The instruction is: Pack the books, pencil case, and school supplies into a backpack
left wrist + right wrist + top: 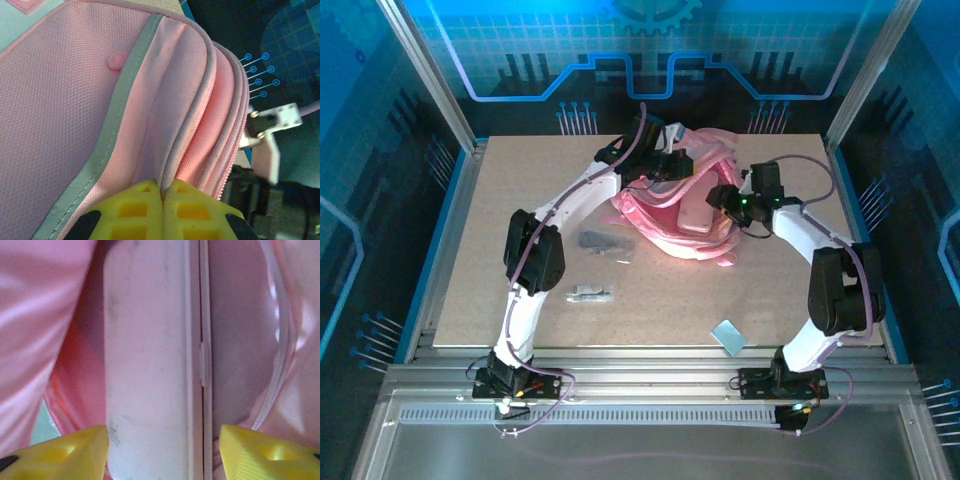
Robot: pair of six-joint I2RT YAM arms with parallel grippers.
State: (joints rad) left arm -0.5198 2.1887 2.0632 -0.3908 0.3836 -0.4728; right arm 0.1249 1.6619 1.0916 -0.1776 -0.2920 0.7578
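Inside backpack (40, 315), pencil case (150, 365) (zipper edges (274, 390) crowd it).

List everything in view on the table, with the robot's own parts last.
backpack: one, pink, centre-back of the table, mouth open.
pencil case: one, pale pink, lying in the backpack's opening.
clear packet: one, dark grey contents, left of the backpack.
pen-like stick: one, white-silver, nearer than the packet.
flat rectangle: one, pale blue, near edge, right side.
table: one, tan.
left gripper: one, yellow fingers, shut on the backpack's edge.
right gripper: one, yellow fingers, open astride the pencil case.
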